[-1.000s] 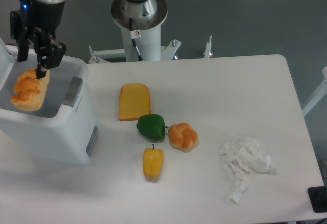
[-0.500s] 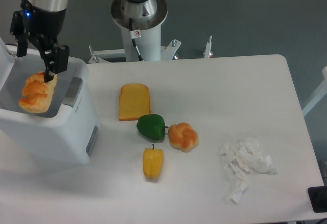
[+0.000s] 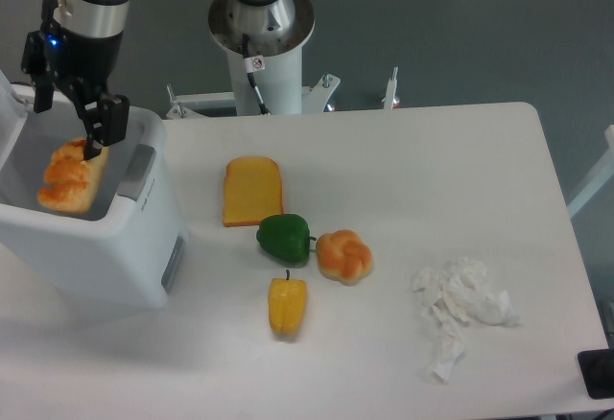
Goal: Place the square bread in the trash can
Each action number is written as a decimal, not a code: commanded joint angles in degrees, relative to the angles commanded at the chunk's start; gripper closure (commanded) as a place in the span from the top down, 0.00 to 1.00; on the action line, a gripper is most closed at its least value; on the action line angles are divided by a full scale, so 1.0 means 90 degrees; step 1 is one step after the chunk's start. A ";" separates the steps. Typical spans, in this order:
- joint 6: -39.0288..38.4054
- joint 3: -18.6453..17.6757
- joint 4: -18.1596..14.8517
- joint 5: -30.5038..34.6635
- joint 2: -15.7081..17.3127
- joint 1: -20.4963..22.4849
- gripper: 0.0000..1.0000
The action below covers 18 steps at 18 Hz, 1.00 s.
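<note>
Square bread (image 3: 69, 175) sits inside the trash can (image 3: 144, 247), against the grey interior near the right wall. Gripper (image 3: 69, 128) is directly above it, jaws spread, but the bread still clings to one fingertip. Bread probably light, soft and squashable, with a glossy top that may be slick; grip the paler sides if re-picking. Toast slice (image 3: 253, 191), green pepper (image 3: 284, 238), knotted bun (image 3: 344, 256), yellow pepper (image 3: 287, 306) and crumpled tissue (image 3: 460, 310) lie on the table (image 3: 432, 171).
</note>
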 joint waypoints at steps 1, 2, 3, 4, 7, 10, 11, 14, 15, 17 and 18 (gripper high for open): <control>0.0010 0.0019 0.0010 0.0000 -0.0010 0.0059 1.00; 0.0010 0.0039 0.0020 0.0000 -0.0049 0.0156 1.00; 0.0010 0.0078 0.0029 0.0000 -0.0107 0.0215 1.00; 0.0010 0.0088 0.0039 0.0000 -0.0117 0.0264 1.00; 0.0010 0.0166 0.0049 0.0000 -0.0127 0.0420 1.00; 0.0020 0.0205 0.0049 0.0000 -0.0127 0.0557 1.00; 0.0020 0.0215 0.0049 -0.0010 -0.0127 0.0596 1.00; 0.0020 0.0215 0.0049 -0.0010 -0.0117 0.0665 1.00; 0.0020 0.0225 0.0039 -0.0010 -0.0117 0.0674 1.00; 0.0020 0.0293 0.0030 -0.0020 -0.0117 0.0742 1.00; 0.0020 0.0351 0.0029 -0.0020 -0.0117 0.0849 1.00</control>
